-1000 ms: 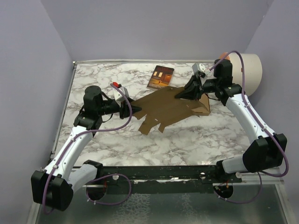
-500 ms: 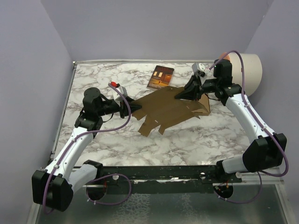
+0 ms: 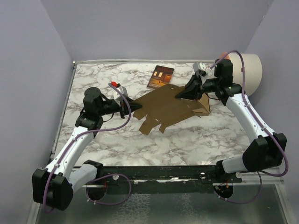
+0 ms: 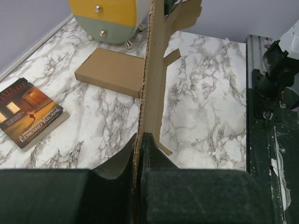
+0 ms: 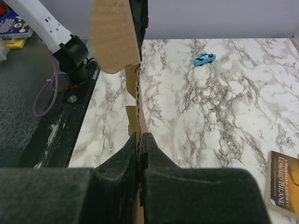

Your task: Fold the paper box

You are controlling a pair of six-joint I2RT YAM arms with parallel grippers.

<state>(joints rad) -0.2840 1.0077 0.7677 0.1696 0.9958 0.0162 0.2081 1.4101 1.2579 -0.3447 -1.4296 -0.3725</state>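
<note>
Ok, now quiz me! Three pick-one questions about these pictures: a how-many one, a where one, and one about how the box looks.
1. How many grippers pinch the flat brown cardboard paper box?
A) none B) one C) two

2. Where is the dark red-brown picture-cover book?
A) on top of the box B) on the white marble table, beyond the box C) in a gripper

3. The box is:
A) an unfolded sheet B) a closed carton C) torn in half

Answers:
1 C, the left gripper and the right gripper are each shut on an edge of it.
2 B, it lies flat on the marble at the far side.
3 A, its flaps and tabs spread out in one flat piece.
</note>
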